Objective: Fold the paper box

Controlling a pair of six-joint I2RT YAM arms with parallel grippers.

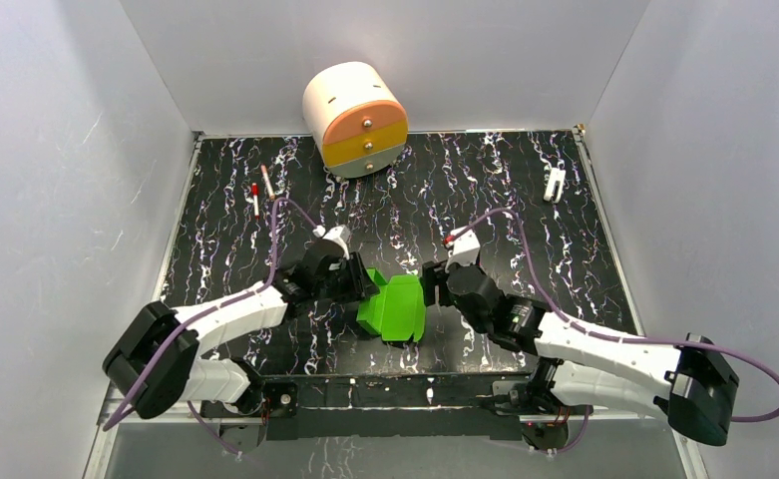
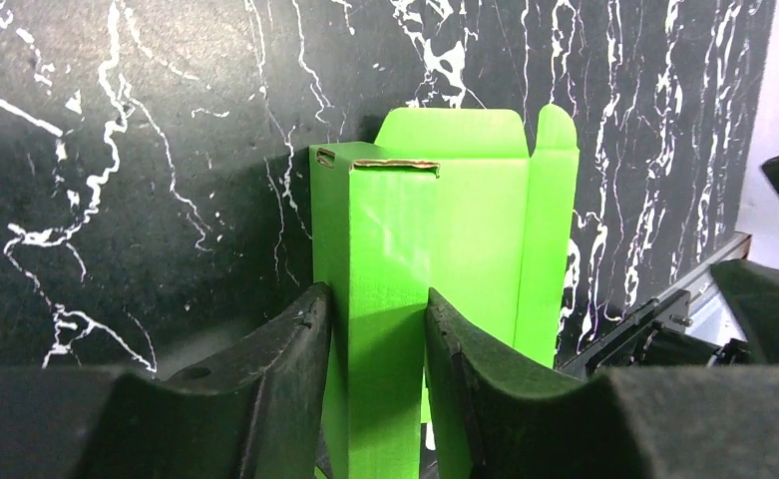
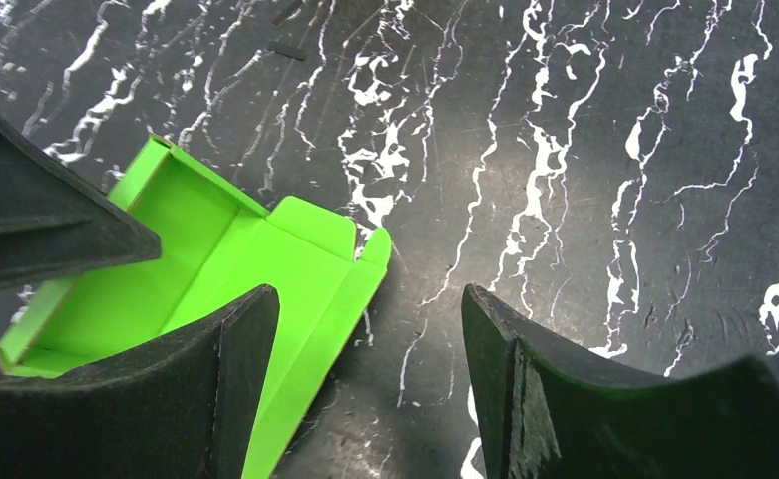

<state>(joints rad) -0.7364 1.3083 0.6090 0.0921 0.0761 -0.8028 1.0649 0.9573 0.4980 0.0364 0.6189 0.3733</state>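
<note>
The bright green paper box (image 1: 393, 309) sits mid-table between my two arms, partly formed, with flaps open. My left gripper (image 1: 363, 284) is shut on its left side; in the left wrist view the box (image 2: 435, 239) stands up between the fingers (image 2: 290, 359), which press a narrow panel. My right gripper (image 1: 431, 282) is open at the box's right edge. In the right wrist view the box (image 3: 225, 269) lies open under the left finger (image 3: 215, 379), with its side panel and bare table showing between the jaws.
A cream round drawer unit (image 1: 355, 118) with orange and yellow drawers stands at the back. Two small red-and-white pens (image 1: 260, 192) lie at back left. A small white clip (image 1: 555, 184) lies at back right. White walls enclose the black marbled table (image 1: 565, 259).
</note>
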